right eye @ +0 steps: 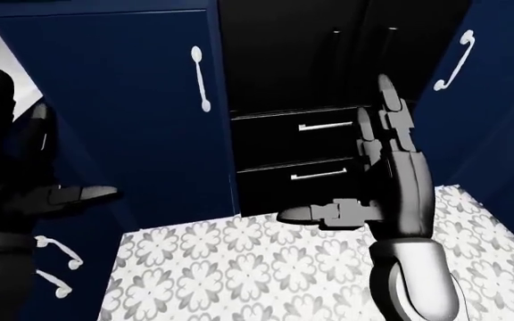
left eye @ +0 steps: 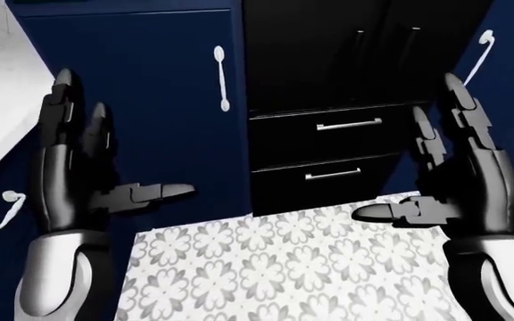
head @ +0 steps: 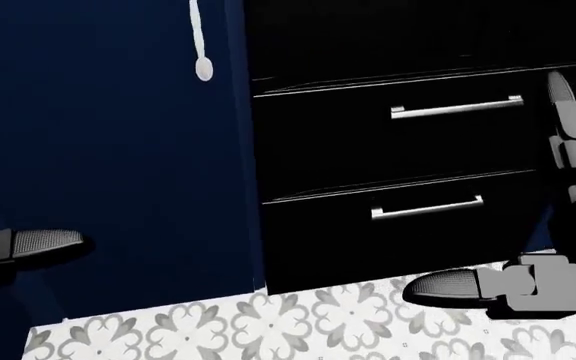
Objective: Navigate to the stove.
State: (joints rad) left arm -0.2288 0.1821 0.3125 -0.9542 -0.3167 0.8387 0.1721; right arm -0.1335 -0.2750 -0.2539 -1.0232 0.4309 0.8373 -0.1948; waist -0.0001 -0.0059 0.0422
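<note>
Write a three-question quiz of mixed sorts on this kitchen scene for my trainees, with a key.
1. True or false: the left hand grips a cabinet handle.
2. How many drawers with bar handles does the black unit show? A) one B) two C) four
3. Fill in: the floor tiles carry a ____ pattern.

Key: 1 false, both it and the right hand are open and empty; 2 B; 3 floral.

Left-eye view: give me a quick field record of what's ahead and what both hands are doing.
ahead: black drawer unit with two bar-handled drawers
left of it: navy cabinet door with white handle
right of it: navy panel with white handle
floor: patterned tile floor
left hand: open, raised, holding nothing
right hand: open, raised, holding nothing
stove: no cooktop visible
</note>
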